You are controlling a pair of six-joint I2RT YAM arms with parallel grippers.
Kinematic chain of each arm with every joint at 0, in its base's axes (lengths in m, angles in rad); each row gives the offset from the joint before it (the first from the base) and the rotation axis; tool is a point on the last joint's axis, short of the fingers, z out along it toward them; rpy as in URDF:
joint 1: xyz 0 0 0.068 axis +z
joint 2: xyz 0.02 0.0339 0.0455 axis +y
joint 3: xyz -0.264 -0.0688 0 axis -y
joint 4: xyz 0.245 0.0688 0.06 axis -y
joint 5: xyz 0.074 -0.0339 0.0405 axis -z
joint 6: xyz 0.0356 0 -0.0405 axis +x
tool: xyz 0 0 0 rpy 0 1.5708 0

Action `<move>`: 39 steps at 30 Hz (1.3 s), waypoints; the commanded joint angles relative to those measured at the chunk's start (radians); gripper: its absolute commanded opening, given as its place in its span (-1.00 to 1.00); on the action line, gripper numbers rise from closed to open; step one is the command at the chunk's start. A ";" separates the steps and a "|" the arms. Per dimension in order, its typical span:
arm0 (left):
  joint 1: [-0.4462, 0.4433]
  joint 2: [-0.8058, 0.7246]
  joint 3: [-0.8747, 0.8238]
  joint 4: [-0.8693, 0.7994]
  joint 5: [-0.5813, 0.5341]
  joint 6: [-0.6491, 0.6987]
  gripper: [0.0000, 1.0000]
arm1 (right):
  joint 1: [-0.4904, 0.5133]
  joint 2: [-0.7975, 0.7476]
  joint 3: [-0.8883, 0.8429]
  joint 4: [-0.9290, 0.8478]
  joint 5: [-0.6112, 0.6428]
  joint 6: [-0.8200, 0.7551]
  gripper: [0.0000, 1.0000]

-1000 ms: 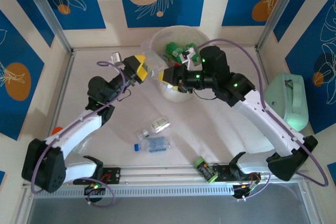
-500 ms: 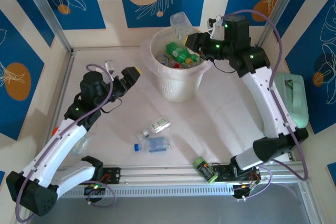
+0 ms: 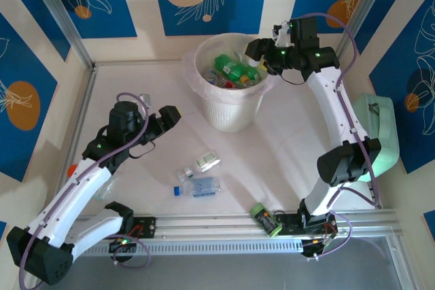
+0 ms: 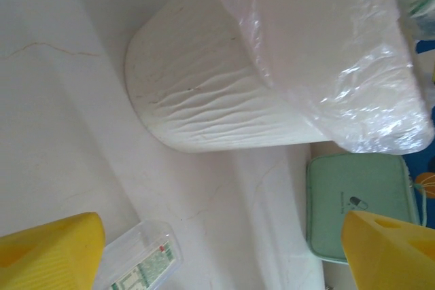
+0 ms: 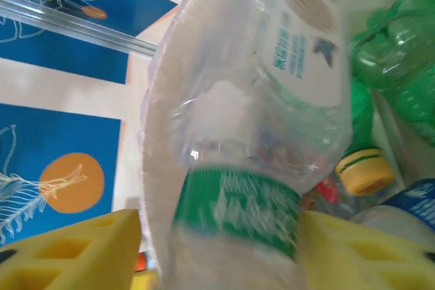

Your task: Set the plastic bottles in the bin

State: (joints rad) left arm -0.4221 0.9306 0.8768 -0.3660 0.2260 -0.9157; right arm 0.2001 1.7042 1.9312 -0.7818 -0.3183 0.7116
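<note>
The cream-white bin (image 3: 231, 110) stands at the back middle of the table and holds green and clear plastic bottles (image 3: 232, 70). My right gripper (image 3: 256, 50) hovers over the bin's right rim. In the right wrist view a clear bottle with a green label (image 5: 272, 100) hangs blurred between the yellow fingers (image 5: 75, 252), with a gap on its left side. That right gripper (image 5: 221, 249) is open. My left gripper (image 3: 170, 115) is open and empty, left of the bin (image 4: 204, 100). Two clear bottles (image 3: 207, 162) (image 3: 197, 186) lie on the table, and one (image 4: 139, 263) lies near my left finger.
A green bottle (image 3: 266, 219) lies by the front rail. The mint-green case (image 3: 374, 130) (image 4: 360, 202) sits at the right edge, also seen past the bin. An orange cap (image 3: 71, 168) shows beside the left arm. Metal posts frame the back corners.
The right arm carried the clear bottle from over the bin's front to its back right rim, and its jaws have opened. The left arm drew back and down from the bin, its jaws narrowing a little.
</note>
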 commanded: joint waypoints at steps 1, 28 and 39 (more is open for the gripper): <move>-0.004 0.002 -0.015 -0.065 -0.016 0.053 0.78 | -0.014 -0.007 0.059 -0.023 -0.023 -0.006 0.36; -0.289 0.319 0.082 -0.355 -0.079 0.399 0.78 | 0.190 -0.470 -0.341 0.020 0.112 0.056 0.42; -0.411 0.444 0.180 -0.438 -0.182 0.551 0.97 | 0.311 -0.626 -0.582 -0.003 0.180 0.111 0.43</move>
State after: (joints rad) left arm -0.8089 1.3834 1.0290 -0.7357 0.1013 -0.4309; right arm 0.4904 1.1225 1.3781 -0.7597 -0.1787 0.8066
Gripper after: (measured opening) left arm 0.978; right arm 0.714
